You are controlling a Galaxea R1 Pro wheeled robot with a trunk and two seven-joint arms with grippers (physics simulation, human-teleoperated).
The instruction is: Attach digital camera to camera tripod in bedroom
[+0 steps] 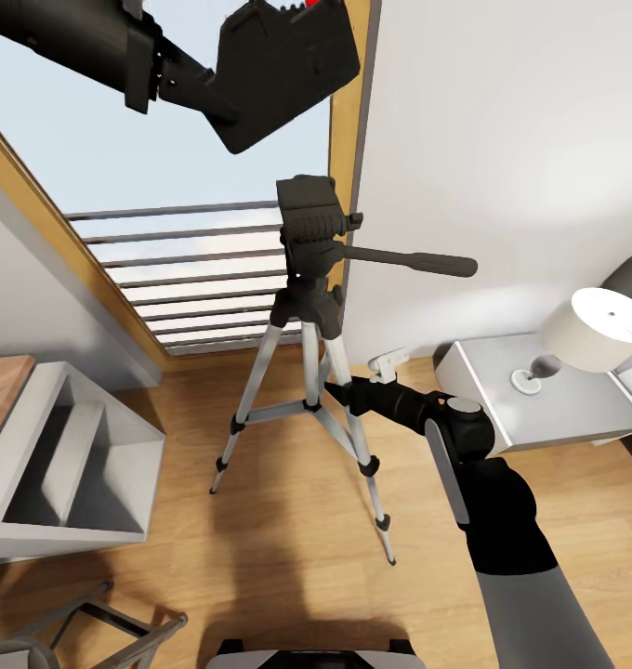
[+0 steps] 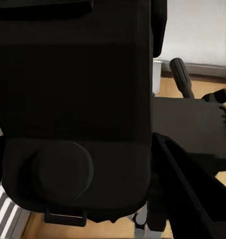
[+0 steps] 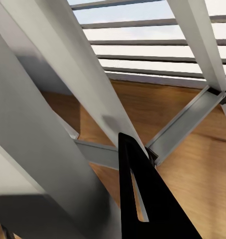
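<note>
My left gripper [image 1: 225,91] is raised at the upper left and shut on the digital camera [image 1: 288,60], a matte-black box whose red button [image 1: 309,3] peeks at the top edge. The camera hangs above and slightly left of the camera tripod's black head [image 1: 309,212], apart from it. In the left wrist view the digital camera [image 2: 73,99] looms close, with one black finger [image 2: 192,196] beside it and the tripod head plate [image 2: 190,124] beyond. My right gripper [image 1: 338,390] grips a silver tripod leg [image 1: 353,432]; that leg [image 3: 48,149] and a black finger [image 3: 143,204] show close up.
The tripod's pan handle [image 1: 418,262] sticks out to the right. A grey nightstand [image 1: 530,409] with a white lamp [image 1: 590,330] stands at the right. A grey open shelf [image 1: 65,465] sits at the left. Behind the tripod is the window railing [image 1: 186,269]. A grey folding frame [image 1: 93,623] lies near the bottom left.
</note>
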